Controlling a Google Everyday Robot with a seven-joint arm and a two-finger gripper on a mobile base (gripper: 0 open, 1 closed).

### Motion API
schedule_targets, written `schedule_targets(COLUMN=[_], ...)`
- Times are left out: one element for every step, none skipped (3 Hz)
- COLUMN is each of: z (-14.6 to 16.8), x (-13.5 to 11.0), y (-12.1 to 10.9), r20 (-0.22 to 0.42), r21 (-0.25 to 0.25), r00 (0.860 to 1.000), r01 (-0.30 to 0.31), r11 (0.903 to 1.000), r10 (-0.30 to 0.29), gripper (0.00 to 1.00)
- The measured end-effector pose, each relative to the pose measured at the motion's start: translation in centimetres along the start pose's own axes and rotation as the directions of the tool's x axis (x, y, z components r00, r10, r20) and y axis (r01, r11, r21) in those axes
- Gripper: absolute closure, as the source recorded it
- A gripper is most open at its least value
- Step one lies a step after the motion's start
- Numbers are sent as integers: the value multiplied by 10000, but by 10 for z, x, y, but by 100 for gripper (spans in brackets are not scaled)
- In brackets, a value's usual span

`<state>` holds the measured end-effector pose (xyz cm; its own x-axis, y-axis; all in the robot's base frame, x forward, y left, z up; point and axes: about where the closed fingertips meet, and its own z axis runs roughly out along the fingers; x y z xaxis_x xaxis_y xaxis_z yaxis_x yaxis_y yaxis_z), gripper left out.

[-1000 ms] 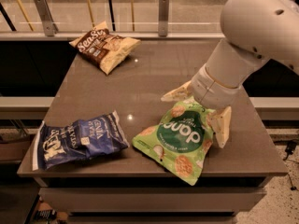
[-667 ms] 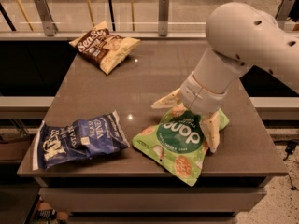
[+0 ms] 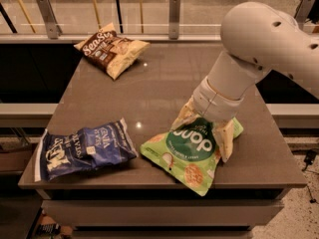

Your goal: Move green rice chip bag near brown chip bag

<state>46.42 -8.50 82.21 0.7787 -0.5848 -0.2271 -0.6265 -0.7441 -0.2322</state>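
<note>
The green rice chip bag (image 3: 188,148) lies flat near the table's front right, dark green patch facing up. My gripper (image 3: 205,128) is down on the bag's far end. It is open, with one cream finger (image 3: 182,116) at the bag's left upper edge and the other (image 3: 226,140) on its right side. The white arm hides the bag's far end. The brown chip bag (image 3: 111,48) lies at the table's far left corner, well away from the green bag.
A dark blue chip bag (image 3: 83,149) lies at the front left of the brown table (image 3: 149,83). A glass railing with metal posts (image 3: 173,11) runs behind the table. The table's front edge is close to the green bag.
My arm has swung left and lowered over the green bag, so the fingers now straddle its far end. The bags have not visibly moved.
</note>
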Motion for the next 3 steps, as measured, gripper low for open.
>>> schedule_targets(z=[-2, -5, -9], x=[-1, -1, -2], y=[-1, -1, -2], r20=[-4, -5, -6], r21=[2, 2, 2], r00=[10000, 10000, 10000], r01=[4, 5, 6], r11=[10000, 10000, 10000], r10=[-4, -5, -6], gripper=[63, 87, 100])
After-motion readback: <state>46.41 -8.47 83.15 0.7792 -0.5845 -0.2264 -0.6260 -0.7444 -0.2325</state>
